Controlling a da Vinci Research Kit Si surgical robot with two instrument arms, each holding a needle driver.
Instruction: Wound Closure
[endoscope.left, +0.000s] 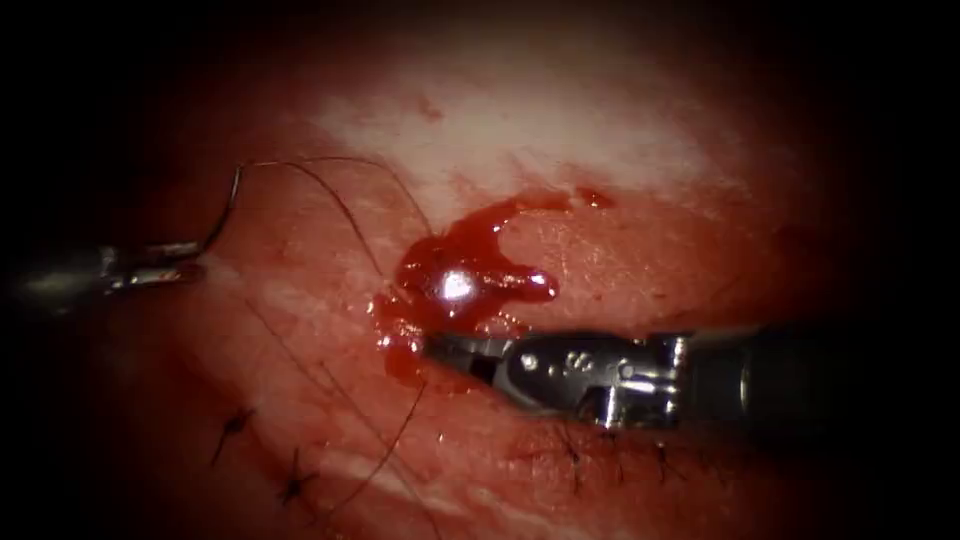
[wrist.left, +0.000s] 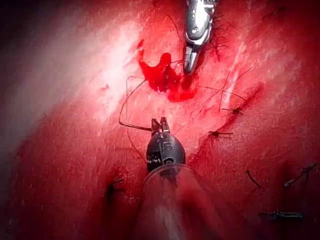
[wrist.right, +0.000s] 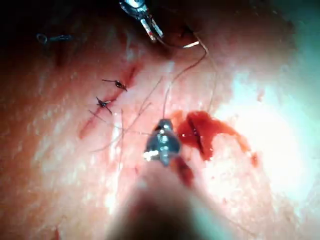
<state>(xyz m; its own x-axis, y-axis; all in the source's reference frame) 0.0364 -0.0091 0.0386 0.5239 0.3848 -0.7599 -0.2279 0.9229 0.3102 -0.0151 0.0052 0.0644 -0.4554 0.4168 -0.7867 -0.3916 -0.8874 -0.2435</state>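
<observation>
Tissue (endoscope.left: 620, 150) with red fluid (endoscope.left: 470, 265); left pincer (endoscope.left: 185, 262) holds needle (endoscope.left: 222, 215) clear

Tools either side of the fluid

Left tool (endoscope.left: 185, 262) at nine o'clock holds the needle (endoscope.left: 222, 215) clear of the tissue (endoscope.left: 620, 250); right tool (endoscope.left: 440, 345) at five o'clock of the fluid (endoscope.left: 465, 270)

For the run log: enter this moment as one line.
left tool: holds needle, clear of tissue | right tool: tip at red fluid
</observation>
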